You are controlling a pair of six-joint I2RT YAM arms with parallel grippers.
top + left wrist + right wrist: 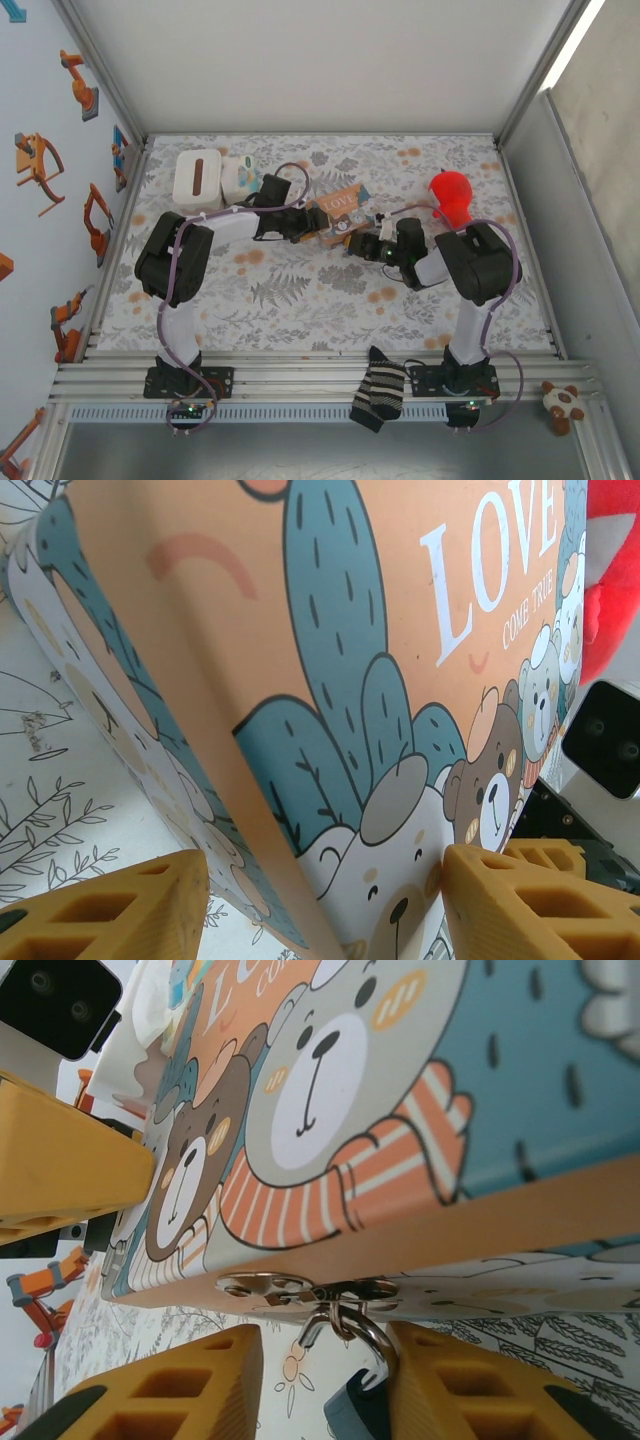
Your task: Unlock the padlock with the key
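Over on the left of the counter (300, 300), the left arm reaches in toward the box (336, 204) with "LOVE" printed on it, which sits mid-counter. Its wrist camera shows the left fingers (110, 915) spread wide, with the lower corner of the box coming down between them. The finger on that view's right is up against the bear-printed face. The other sits just off the side face, and I cannot tell whether the pair actually presses the box. Moving right along the box, a small metal hasp (268, 1287) is fixed to the orange edge, and the padlock (352, 1412) hangs from it. The thin silvery shackle is looped through the hasp's ring, with the blue body hanging just below. The right fingers (480, 1390) come up from under that edge, one on either side of the padlock. The blue body sits tight against the finger on that view's right, and the shackle curves along that finger's tip. The other finger stands clear, with a strip of leafy counter showing in the gap, so the right fingers are parted and not pinching anything. Further right, beyond the right arm, a red round thing (452, 194) rests near the counter's back edge.
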